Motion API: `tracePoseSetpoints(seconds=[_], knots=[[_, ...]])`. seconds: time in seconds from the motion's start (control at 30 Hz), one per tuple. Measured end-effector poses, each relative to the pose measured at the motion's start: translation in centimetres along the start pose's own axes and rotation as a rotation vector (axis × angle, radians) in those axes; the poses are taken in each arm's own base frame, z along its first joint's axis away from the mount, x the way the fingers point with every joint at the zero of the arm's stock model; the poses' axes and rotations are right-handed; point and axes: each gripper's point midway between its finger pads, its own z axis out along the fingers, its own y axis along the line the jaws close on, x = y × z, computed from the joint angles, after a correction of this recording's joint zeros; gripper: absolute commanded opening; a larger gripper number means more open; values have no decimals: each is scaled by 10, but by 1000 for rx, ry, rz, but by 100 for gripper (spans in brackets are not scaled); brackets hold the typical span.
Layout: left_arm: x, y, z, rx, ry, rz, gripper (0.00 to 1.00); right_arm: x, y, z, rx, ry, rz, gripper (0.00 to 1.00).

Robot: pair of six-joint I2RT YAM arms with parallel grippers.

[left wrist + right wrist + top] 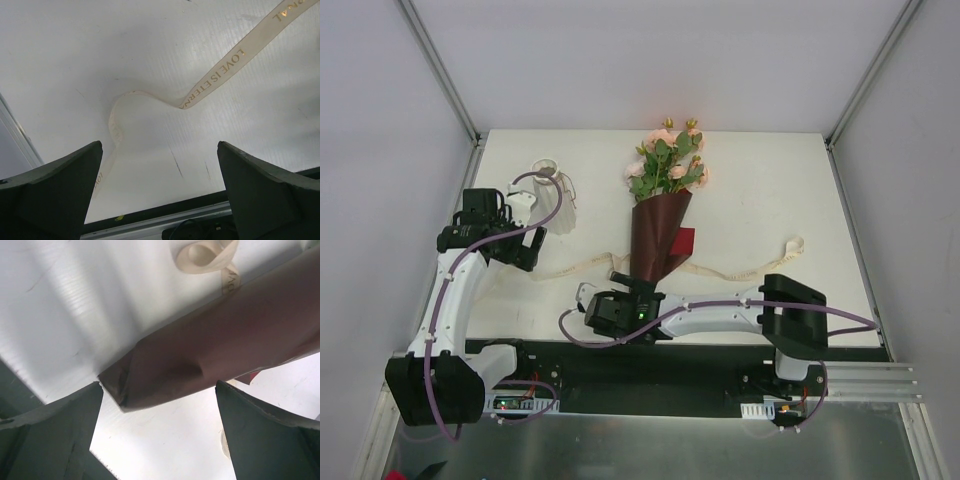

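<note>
The right gripper (638,292) sits at the bottom end of the bouquet (655,235), near the front edge of the white desk (770,190). In the right wrist view, its 2 dark fingers (50,435) are spread wide and hold nothing. The folded tip of the bouquet's brown paper (225,340) lies on the desk (75,300) between them, close to the left finger. I cannot tell if that finger touches the paper. The bouquet lies flat in the middle of the desk. Its pink flowers (667,165) and green leaves point toward the far edge. A small red card (684,243) lies just beside the paper on the right, and a bit of red (250,377) peeks out from under it in the right wrist view. A long cream ribbon (580,265) runs across the desk from left to right and goes under the thin end of the bouquet. A curl of the ribbon (200,255) shows just past the paper. The left gripper (525,250) hangs over the left end of the ribbon. Its 2 fingers (55,195) are also spread wide with nothing between them. Below them the ribbon (220,75) bends in a loop on the desk (75,50), and its gold letters say LOVE IS ETERNAL. A white vase (552,185) stands near the far left corner, just behind the left arm.
</note>
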Motion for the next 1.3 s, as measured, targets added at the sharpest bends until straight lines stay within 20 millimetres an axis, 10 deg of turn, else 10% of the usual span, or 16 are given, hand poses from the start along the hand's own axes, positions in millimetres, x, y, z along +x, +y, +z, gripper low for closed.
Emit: tracePoseSetpoints(seconds=[0.27, 0.6, 0.93, 1.3], knots=[[2, -3, -1, 6, -9, 8, 99, -6, -4, -19, -14, -85, 8, 99], [2, -4, -1, 12, -10, 12, 99, 2, -6, 28, 38, 26, -54, 97], [4, -2, 2, 9, -8, 7, 99, -5, -26, 32, 188, 9, -90, 87], [1, -1, 3, 7, -16, 9, 99, -21, -85, -33, 444, -205, 71, 87]])
